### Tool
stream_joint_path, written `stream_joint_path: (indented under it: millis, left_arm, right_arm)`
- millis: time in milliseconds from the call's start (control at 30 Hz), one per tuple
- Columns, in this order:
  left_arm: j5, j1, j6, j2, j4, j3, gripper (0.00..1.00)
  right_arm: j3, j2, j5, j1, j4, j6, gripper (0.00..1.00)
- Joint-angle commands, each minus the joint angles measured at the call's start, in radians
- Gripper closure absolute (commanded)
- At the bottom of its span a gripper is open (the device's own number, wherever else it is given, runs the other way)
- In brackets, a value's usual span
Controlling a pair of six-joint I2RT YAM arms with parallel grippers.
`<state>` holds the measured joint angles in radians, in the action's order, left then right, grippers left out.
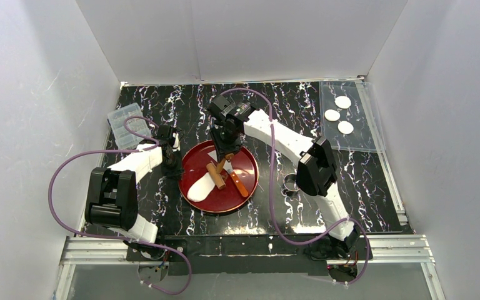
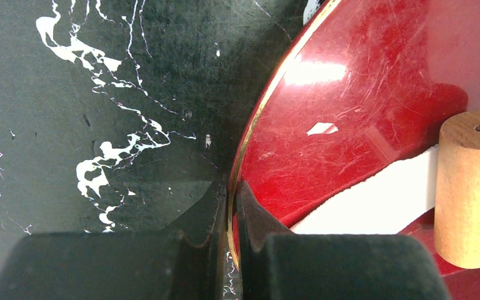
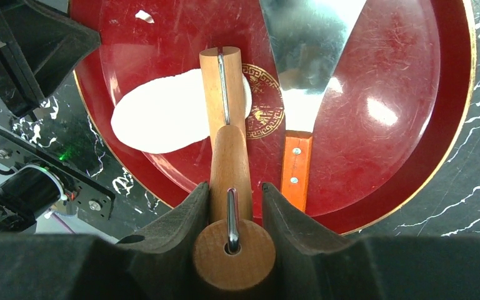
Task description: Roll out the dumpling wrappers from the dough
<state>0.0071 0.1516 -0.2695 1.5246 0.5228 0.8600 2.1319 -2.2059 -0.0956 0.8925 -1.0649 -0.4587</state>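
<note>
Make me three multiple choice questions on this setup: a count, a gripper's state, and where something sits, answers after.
1. How many dumpling wrappers lie on the clear sheet? A two, B three, C five.
2. The left gripper is: A open, B shut on the red plate's rim, C shut on a wrapper.
3. The dough lies: A on the clear sheet, B in the left gripper, C on the red plate.
Answers: 1 B, three white discs there; 2 B, it pinches the rim; 3 C, the white oblong lies there, partly under the wooden roller.
</note>
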Motion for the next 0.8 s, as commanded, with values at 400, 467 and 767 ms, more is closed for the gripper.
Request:
stream_joint_path:
  millis: [400,467,767]
  left_arm:
    - [-0.041,-0.001,0.006,-0.023,0.006,0.012,1.00]
    - [-0.044,-0.001,0.007,-0.023,0.008,0.014,1.00]
    - [-0.045,-0.001,0.006,-0.029,0.007,0.012,1.00]
  right_arm:
    - [-0.269,0.165,-0.081,-0.150,0.108,0.024,0.99]
    - [-0.221,0.185,-0.162,-0.146,0.141,-0.016,0.99]
    - [-0.177,0.196,-0.263,-0.066,0.252,-0.133,0.99]
